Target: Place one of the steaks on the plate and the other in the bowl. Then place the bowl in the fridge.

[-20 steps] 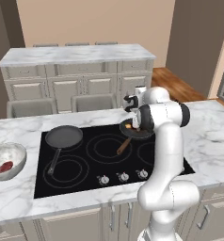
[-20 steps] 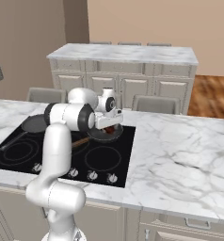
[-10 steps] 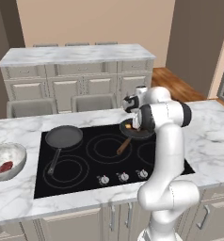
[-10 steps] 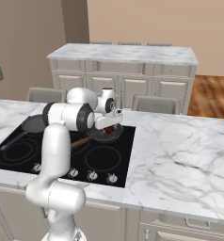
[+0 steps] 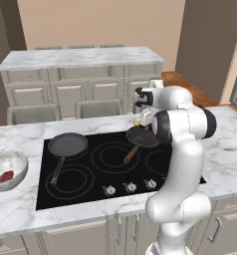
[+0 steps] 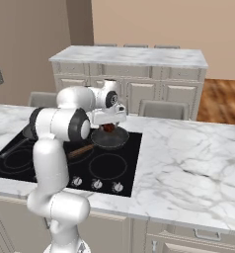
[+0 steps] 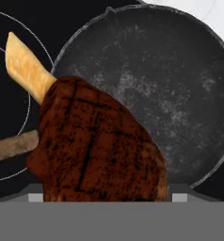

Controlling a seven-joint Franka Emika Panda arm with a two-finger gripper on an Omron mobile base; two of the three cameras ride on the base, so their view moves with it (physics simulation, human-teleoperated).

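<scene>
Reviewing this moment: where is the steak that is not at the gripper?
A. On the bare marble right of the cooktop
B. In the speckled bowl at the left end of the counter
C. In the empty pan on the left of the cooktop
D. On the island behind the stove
B: in the left base view a reddish steak lies inside the speckled bowl on the counter left of the cooktop.

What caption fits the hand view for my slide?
Grilled steak with a pale bone, seen close above a dark frying pan on the black cooktop.
</scene>
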